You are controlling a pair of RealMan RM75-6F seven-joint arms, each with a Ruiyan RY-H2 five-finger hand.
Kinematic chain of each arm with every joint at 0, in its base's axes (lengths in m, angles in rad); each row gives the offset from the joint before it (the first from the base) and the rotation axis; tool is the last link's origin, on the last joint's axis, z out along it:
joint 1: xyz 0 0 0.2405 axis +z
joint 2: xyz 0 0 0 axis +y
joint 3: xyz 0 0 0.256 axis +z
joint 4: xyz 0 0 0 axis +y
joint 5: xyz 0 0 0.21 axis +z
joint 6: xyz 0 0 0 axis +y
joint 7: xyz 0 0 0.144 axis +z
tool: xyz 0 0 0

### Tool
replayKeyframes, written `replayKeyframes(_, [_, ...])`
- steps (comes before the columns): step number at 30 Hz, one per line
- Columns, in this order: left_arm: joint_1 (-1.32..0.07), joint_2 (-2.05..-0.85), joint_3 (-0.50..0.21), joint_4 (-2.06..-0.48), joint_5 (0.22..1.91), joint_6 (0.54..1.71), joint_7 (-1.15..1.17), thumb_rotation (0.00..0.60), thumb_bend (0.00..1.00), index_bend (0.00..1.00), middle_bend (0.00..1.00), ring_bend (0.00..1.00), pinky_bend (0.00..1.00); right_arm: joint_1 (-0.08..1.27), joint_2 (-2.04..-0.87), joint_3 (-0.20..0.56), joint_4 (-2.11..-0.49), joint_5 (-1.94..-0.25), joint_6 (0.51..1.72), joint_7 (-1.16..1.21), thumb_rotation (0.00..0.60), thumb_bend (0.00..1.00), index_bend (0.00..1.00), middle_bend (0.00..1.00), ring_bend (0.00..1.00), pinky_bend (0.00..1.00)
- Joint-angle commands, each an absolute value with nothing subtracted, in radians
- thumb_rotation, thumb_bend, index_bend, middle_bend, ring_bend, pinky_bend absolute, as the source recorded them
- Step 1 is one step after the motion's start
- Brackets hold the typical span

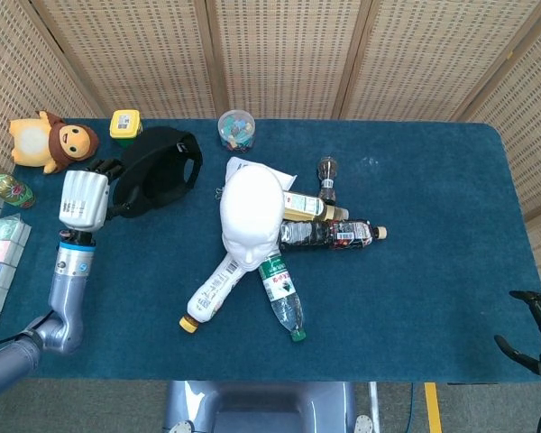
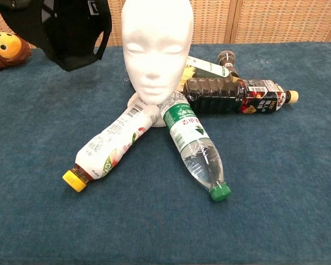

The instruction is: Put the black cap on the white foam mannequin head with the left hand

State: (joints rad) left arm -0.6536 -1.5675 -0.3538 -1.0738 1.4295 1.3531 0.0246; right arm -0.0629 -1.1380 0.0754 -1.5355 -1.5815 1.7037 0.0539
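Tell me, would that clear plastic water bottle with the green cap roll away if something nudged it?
Probably yes. The clear plastic water bottle with the green cap lies on its round side on the blue cloth table, so a sideways nudge would likely roll it. Its upper end touches the base of the white foam mannequin head, which might stop it that way. It looks partly filled, so perhaps sluggish.

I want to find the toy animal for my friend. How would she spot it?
Start at the white foam mannequin head in the middle of the blue table, then look to the far back left corner. The plush monkey lies there, left of the yellow-lidded jar. It is the only soft, furry thing, brown and yellow with an orange face.
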Motion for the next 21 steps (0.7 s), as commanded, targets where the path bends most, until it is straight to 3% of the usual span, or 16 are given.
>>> replayKeyframes(1, [-0.693, -1.503, -0.372, -1.151, 1.472, 1.374, 0.074, 0.600, 0.60, 0.76, 0.50, 0.48, 0.79, -0.064, -1.139, 0.074, -1.532, -1.582, 1.704, 0.056, 0.600, 0.11, 0.28, 0.35, 0.42, 0.41])
replayKeyframes(8, [-0.761, -1.451, -0.383, -1.241, 1.512, 1.353, 0.142, 0.600, 0.59, 0.76, 0.50, 0.48, 0.79, -0.064, -1.143, 0.075, -1.526, -1.587, 1.710, 0.063, 0.600, 0.11, 0.28, 0.35, 0.42, 0.41])
replayKeyframes(21, [-0.884, -1.447, -0.321, -1.267, 1.661, 1.330, 0.297, 0.600, 0.58, 0.76, 0.50, 0.48, 0.78, -0.073, -1.152, 0.076, -1.495, -1.570, 1.711, 0.095, 0.600, 0.11, 0.28, 0.35, 0.42, 0.41])
